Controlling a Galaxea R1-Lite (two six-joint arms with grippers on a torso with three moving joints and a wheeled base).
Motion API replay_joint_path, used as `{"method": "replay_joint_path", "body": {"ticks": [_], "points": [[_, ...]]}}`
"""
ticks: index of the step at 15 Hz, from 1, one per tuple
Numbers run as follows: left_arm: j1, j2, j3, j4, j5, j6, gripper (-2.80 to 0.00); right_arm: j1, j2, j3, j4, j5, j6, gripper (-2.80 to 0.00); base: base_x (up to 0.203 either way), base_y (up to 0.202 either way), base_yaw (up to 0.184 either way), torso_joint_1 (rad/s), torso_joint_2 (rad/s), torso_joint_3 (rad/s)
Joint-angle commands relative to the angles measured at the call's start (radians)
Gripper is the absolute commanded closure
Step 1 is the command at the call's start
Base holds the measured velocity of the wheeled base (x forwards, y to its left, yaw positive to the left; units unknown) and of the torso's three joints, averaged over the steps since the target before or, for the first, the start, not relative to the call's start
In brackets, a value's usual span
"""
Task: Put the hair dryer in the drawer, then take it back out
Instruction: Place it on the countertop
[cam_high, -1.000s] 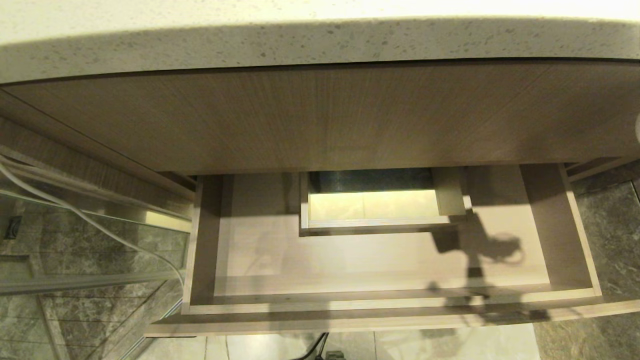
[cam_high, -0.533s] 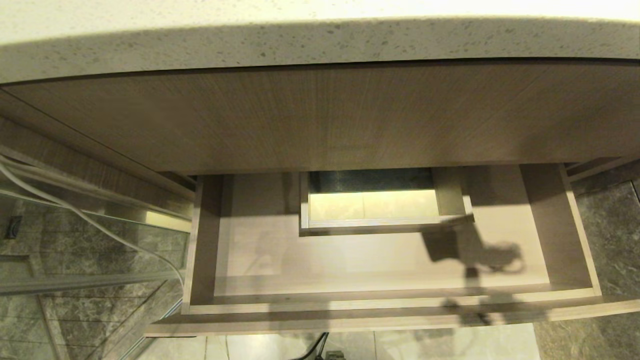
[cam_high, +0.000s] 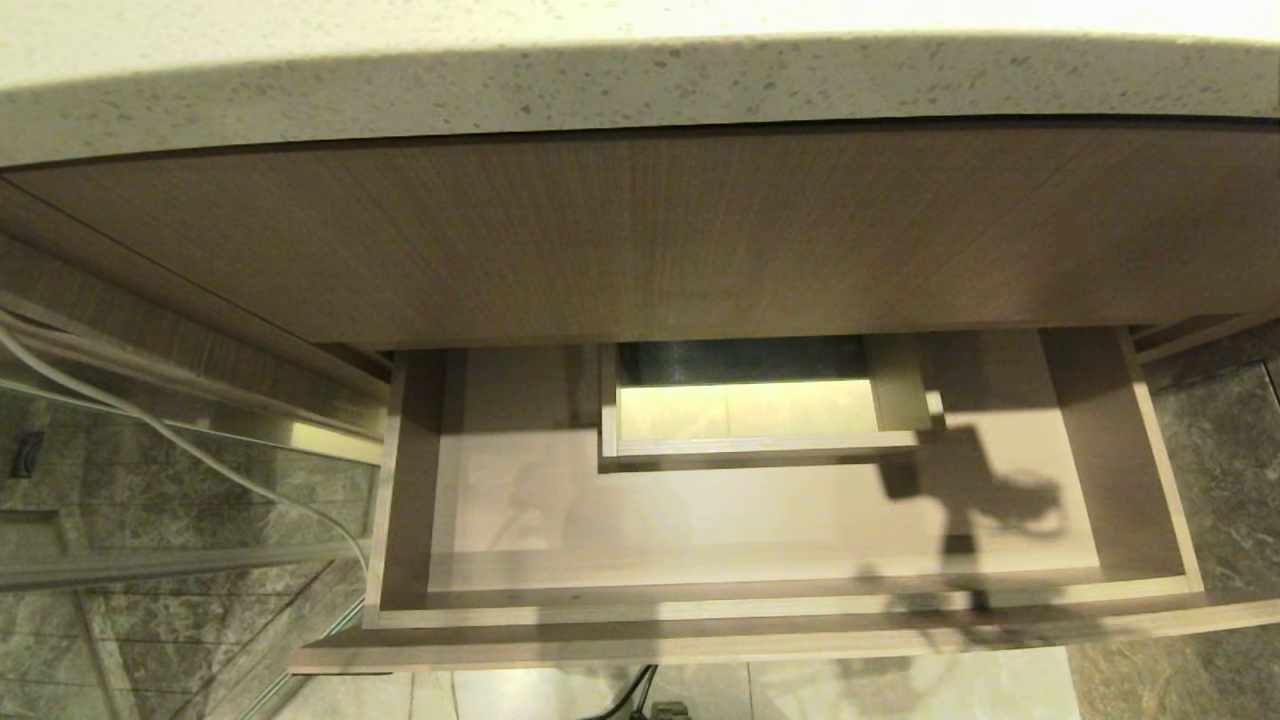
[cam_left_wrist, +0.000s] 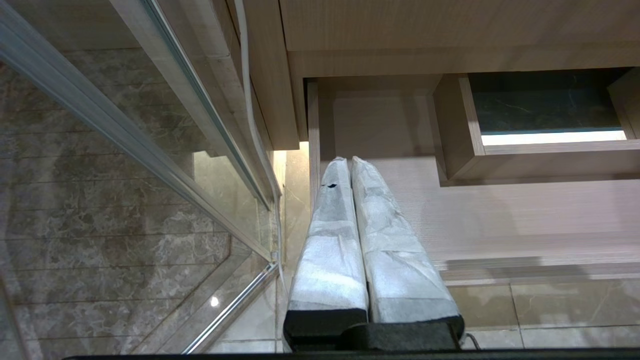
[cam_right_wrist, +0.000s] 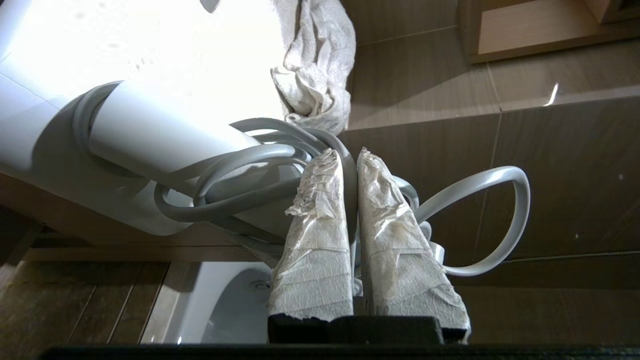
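Note:
The drawer (cam_high: 760, 610) stands pulled open under the counter, with nothing on its light wood floor. The white hair dryer (cam_right_wrist: 150, 135) shows only in the right wrist view, hanging in the air with its cord wound round it. My right gripper (cam_right_wrist: 348, 156) is shut on a strand of that cord (cam_right_wrist: 500, 220), which loops out to one side. Neither shows in the head view; only their shadow (cam_high: 970, 495) falls on the drawer's right part. My left gripper (cam_left_wrist: 348, 162) is shut and empty, above the drawer's (cam_left_wrist: 500, 215) left side wall.
A boxed cutout (cam_high: 750, 405) sits at the middle of the drawer's back. Above are a taller wood-grain panel (cam_high: 640, 240) and a speckled countertop (cam_high: 640, 90). A glass panel (cam_high: 150, 500) and a white cable (cam_high: 150, 430) are left. A white cloth (cam_right_wrist: 315, 65) hangs beyond the dryer.
The shadow of the gripper and dryer on the drawer floor swung left and has come back, now slightly further right. The left arm has not moved.

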Motion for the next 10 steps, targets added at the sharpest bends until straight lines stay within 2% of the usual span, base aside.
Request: {"method": "replay_joint_path", "body": {"ticks": [1, 8, 10], "points": [[0.0, 0.0, 0.04, -0.002, -0.001, -0.001, 0.0, 0.0, 0.069, -0.059, -0.003, 0.001, 0.002, 0.0, 0.0, 0.0, 0.0, 0.0, 0.0, 0.0], [0.0, 0.0, 0.04, -0.002, 0.0, 0.001, 0.0, 0.0, 0.145, -0.203, -0.007, 0.002, 0.07, 0.0, 0.0, 0.0, 0.0, 0.0, 0.0, 0.0], [0.0, 0.0, 0.04, -0.002, 0.0, -0.001, 0.0, 0.0, 0.2, -0.235, -0.066, 0.002, 0.069, 0.0, 0.0, 0.0, 0.0, 0.0, 0.0, 0.0]]}}
